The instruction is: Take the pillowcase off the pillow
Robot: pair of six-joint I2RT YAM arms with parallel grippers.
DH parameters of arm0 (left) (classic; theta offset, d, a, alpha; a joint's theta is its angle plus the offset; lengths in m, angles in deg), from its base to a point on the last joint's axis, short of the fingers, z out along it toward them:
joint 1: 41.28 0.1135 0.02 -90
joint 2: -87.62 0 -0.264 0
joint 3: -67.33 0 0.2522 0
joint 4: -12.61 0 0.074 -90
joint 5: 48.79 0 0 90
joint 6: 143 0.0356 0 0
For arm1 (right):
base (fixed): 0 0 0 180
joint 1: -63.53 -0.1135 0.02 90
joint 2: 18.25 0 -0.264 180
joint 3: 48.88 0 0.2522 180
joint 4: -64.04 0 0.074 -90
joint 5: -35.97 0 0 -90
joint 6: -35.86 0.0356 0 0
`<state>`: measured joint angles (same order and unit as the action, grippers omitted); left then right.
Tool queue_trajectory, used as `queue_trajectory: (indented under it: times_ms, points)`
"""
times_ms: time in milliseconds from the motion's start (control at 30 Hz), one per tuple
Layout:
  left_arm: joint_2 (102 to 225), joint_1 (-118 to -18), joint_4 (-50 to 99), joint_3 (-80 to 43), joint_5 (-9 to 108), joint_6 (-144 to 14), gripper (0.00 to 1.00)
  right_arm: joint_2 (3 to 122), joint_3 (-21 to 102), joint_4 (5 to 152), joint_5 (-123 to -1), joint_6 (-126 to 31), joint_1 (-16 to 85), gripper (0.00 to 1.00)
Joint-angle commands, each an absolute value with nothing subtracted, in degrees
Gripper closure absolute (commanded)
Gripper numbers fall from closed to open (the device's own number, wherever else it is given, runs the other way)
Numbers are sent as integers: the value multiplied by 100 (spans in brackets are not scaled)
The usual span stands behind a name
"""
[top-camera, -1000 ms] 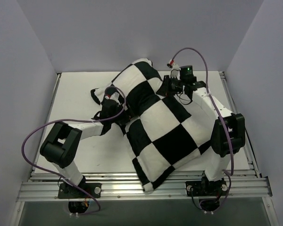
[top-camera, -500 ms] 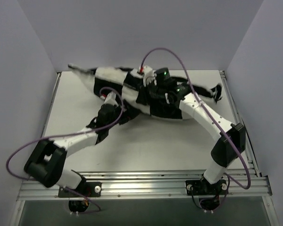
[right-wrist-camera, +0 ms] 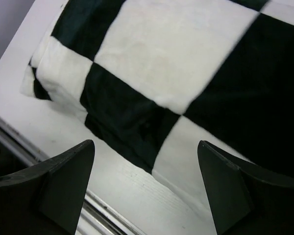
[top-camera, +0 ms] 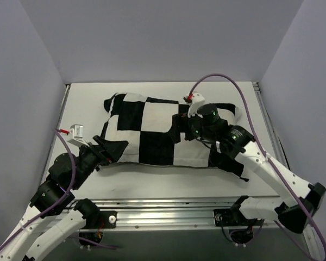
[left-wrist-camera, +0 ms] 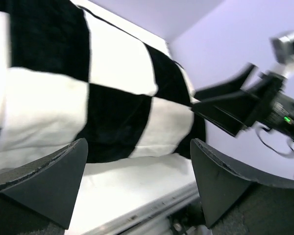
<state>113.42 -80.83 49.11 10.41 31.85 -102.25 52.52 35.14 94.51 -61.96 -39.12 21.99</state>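
Note:
The black and white checkered pillowcase [top-camera: 152, 128] lies flat and lengthwise across the table, still filled out; the pillow inside it is hidden. My left gripper [top-camera: 117, 148] is open at the case's near left corner, high over the table, with nothing between its fingers [left-wrist-camera: 49, 181]. In the left wrist view the pillowcase [left-wrist-camera: 112, 98] lies just ahead of that gripper [left-wrist-camera: 137, 183]. My right gripper [top-camera: 186, 129] hovers open above the right half of the case. In the right wrist view that gripper [right-wrist-camera: 147, 183] is spread wide above the pillowcase's [right-wrist-camera: 176, 63] near edge and touches nothing.
The white table [top-camera: 152, 182] ends in a metal rail [top-camera: 168, 209] along its near edge. Grey walls close in the left, back and right sides. The right arm [left-wrist-camera: 250, 103] shows in the left wrist view, over the far end of the case.
The cased pillow has swung from a raised diagonal to lying flat along the table. My right gripper has opened and let go of it. The left arm has drawn back to the near left.

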Motion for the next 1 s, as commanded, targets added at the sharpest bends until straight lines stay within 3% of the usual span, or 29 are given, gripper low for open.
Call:
queue_trajectory:
  times_ms: [0,233,467,667,833,967]
  points:
    - [12178,-8074,6021,418,2391,-9459,6,5005,3020,9652,-4502,-3077,2257,18]
    - [15122,-7794,5696,-1523,2531,-7834,6,4372,1922,9592,-3980,-2225,2511,13]
    - [16854,-6537,4598,-1710,3689,-7901,6,4248,936,8748,-4366,-2075,3504,13]
    - [17339,-6720,3623,-920,4867,-8191,6,4398,689,8509,-4349,-1987,3980,14]
    - [17305,-8001,3209,-463,4772,-8480,6,4003,1013,9035,-4297,-2188,3875,19]
    - [16684,-8232,3189,-260,4684,-8798,6,3572,1558,9257,-4024,-2636,3533,19]
